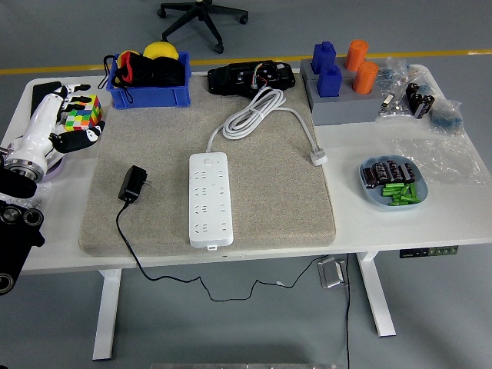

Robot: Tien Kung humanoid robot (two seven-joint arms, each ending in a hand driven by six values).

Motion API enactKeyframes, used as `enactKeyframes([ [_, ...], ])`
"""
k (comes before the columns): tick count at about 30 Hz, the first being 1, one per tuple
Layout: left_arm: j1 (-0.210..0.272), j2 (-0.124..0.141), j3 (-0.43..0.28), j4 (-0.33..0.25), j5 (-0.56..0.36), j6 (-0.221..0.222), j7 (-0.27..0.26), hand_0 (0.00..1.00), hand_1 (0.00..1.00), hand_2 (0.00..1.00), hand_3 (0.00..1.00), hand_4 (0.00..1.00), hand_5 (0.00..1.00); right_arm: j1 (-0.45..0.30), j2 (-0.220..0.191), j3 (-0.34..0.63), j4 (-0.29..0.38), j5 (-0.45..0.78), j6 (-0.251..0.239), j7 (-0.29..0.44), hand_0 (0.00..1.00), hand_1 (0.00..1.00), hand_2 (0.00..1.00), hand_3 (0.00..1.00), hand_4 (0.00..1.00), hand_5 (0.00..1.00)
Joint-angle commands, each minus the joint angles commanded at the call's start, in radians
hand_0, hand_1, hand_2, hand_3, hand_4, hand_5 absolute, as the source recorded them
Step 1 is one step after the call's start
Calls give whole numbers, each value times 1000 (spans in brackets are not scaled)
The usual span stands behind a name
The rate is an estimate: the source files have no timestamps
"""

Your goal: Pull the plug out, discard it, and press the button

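The white power strip lies on the grey mat near the middle of the table, its long axis running 12 to 6 o'clock. Its white cable leaves the 12 o'clock end, coils toward 1 o'clock, and ends in a white plug at about 2 o'clock from the strip. No sockets on the strip are occupied. The black plug lies on the mat at 9 o'clock from the strip, apart from it, prongs pointing roughly toward 3 o'clock; its black cord trails toward 6 o'clock over the table's near edge and hangs below.

The left hand sits at the table's left edge, at about 10 o'clock from the plug, fingers loosely spread and holding nothing, hovering above a multicoloured cube that it partly covers. The arm behind it is cut off by the picture's left edge. The strip's button is too small to make out. A blue bin stands at 12 o'clock from the hand's side of the mat.
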State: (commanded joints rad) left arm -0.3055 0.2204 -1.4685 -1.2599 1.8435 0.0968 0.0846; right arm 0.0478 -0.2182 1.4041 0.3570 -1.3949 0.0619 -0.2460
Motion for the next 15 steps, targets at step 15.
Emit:
enactKeyframes([
  [15,1,4,-1,1,1,-3,4,764,720,725,837,708,51,1,-1,-4,0,0,0,0,751,701,711,723,778,626],
])
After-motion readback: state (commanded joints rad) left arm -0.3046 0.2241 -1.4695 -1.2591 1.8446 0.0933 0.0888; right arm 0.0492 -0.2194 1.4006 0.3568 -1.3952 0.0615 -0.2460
